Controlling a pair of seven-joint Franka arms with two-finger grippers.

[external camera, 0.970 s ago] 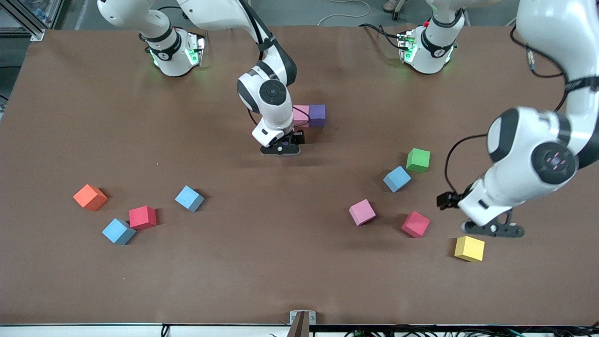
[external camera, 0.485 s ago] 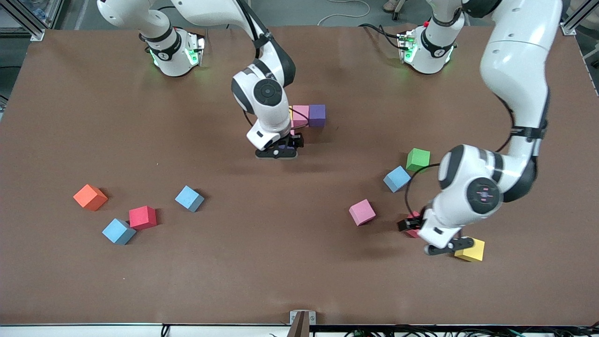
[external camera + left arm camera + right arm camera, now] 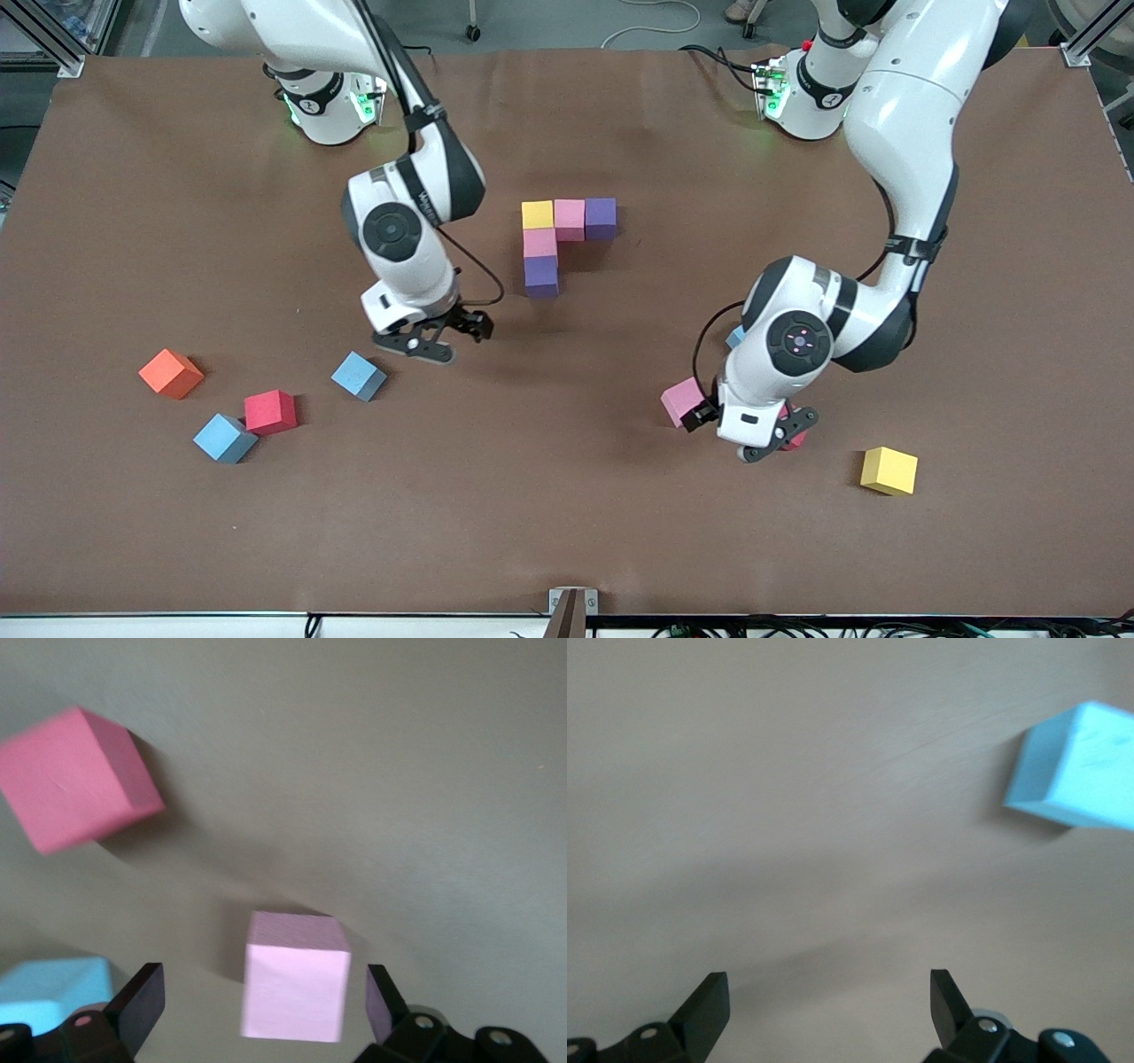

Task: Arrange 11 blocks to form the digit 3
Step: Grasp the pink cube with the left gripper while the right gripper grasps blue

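No containers on bench (image 3: pixel 567 532). Left hand (image 3: pixel 769 439), open and empty, has shifted from yellow cube (image 3: pixel 889 470) to above pink cube (image 3: pixel 295 975). Right hand (image 3: pixel 431 341), open and empty, has left the partial digit (image 3: pixel 554 241).

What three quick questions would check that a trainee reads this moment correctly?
1. True or false: the started figure holds five touching cubes.
2. In the left wrist view, which cube shows between the open fingers of the left end effector? A yellow cube, B pink cube, C green cube.
3. Fill in: the right end effector, open and holding nothing, hovers close to a ___ cube.

Key: 1 true. 2 B. 3 light blue: the light blue cube.
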